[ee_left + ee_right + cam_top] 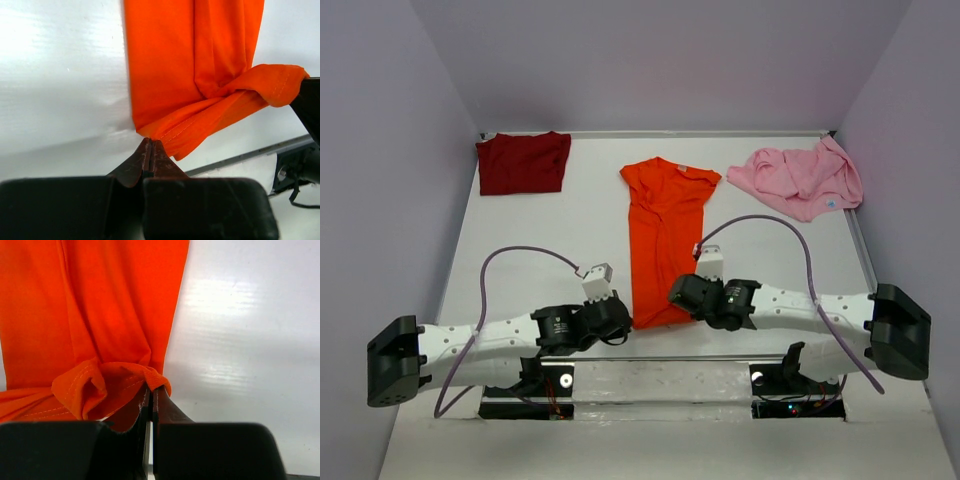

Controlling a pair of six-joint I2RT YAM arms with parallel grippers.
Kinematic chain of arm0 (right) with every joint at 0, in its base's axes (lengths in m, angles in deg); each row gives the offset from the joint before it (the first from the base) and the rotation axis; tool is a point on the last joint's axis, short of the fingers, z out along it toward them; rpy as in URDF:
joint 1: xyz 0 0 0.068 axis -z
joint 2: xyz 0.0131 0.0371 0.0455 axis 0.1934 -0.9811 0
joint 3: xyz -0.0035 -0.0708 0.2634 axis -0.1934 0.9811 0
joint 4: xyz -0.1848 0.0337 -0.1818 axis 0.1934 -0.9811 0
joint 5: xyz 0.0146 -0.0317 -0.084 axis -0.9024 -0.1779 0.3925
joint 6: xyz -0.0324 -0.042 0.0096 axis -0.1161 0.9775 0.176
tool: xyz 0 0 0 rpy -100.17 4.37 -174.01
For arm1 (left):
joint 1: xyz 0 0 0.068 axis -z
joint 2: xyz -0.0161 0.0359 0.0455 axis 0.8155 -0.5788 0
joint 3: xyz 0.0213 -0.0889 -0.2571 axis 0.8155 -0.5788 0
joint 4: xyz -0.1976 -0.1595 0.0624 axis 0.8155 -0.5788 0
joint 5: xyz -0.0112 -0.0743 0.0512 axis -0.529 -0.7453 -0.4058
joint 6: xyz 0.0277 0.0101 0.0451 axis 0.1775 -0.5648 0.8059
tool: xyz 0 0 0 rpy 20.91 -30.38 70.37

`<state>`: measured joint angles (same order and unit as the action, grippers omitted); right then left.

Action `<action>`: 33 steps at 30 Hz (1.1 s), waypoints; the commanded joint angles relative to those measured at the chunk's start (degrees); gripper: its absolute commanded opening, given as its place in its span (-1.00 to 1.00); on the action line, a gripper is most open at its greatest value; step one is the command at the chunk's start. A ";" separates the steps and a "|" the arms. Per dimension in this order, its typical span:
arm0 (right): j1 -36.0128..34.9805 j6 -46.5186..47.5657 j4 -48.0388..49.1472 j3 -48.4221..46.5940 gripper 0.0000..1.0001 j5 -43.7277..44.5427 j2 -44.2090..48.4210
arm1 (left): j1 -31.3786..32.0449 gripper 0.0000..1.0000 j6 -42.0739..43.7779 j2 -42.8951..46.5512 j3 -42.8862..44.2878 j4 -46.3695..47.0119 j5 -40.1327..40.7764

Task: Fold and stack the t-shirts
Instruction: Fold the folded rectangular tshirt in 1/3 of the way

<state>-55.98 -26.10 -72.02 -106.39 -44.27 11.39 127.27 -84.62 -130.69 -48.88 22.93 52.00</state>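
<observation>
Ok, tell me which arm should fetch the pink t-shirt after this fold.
Right. The pink t-shirt lies crumpled at the far right corner, nearer the right gripper; the left gripper would have to cross over. Both pinch the hem of the orange t-shirt.

On the white worktop [550, 230] an orange t-shirt [663, 240] lay at the centre as a narrow lengthwise strip, collar at the far end; the left gripper [624, 322] sat at its near left hem corner and the right gripper [673, 295] at its near right edge; a folded maroon t-shirt [523, 163] lay far left; a crumpled pink t-shirt [800, 178] lay far right.
</observation>
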 commanded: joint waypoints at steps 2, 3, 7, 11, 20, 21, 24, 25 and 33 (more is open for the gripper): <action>3.32 5.34 3.57 -3.39 -1.00 7.93 -0.08 | -3.73 -1.00 5.85 -0.36 -0.20 2.82 4.27; 3.93 7.61 4.27 -3.57 -1.00 8.10 -0.08 | -4.87 -1.00 6.73 -1.06 -0.11 3.18 4.18; 5.26 12.64 7.69 -5.75 -1.00 7.67 -0.60 | -8.55 -1.00 11.22 -3.17 1.03 5.64 3.83; 6.57 19.32 10.51 -8.66 -1.00 6.61 -3.67 | -12.08 -1.00 15.96 -5.81 3.31 8.80 2.87; 8.94 23.19 12.36 -12.36 -1.00 8.01 -9.30 | -16.92 -1.00 24.57 -13.54 8.85 13.38 1.19; 8.95 23.28 12.53 -12.27 -1.00 8.02 -9.65 | -17.27 -1.00 25.11 -13.98 9.37 13.55 1.02; 10.09 23.19 12.62 -12.27 -1.00 9.24 -10.19 | -19.81 -1.00 27.82 -15.65 11.39 13.99 0.75; 10.79 23.19 12.62 -12.18 -1.00 9.51 -10.10 | -20.52 -1.00 28.44 -15.92 12.44 14.08 0.40; 14.39 23.36 13.67 -12.71 -1.00 10.57 -11.67 | -26.14 -1.00 34.33 -19.07 17.37 15.83 -1.88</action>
<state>-43.48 -3.61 -60.85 -116.47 -37.34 0.87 103.32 -54.98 -148.15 -34.76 36.33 50.12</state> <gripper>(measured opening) 0.031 0.011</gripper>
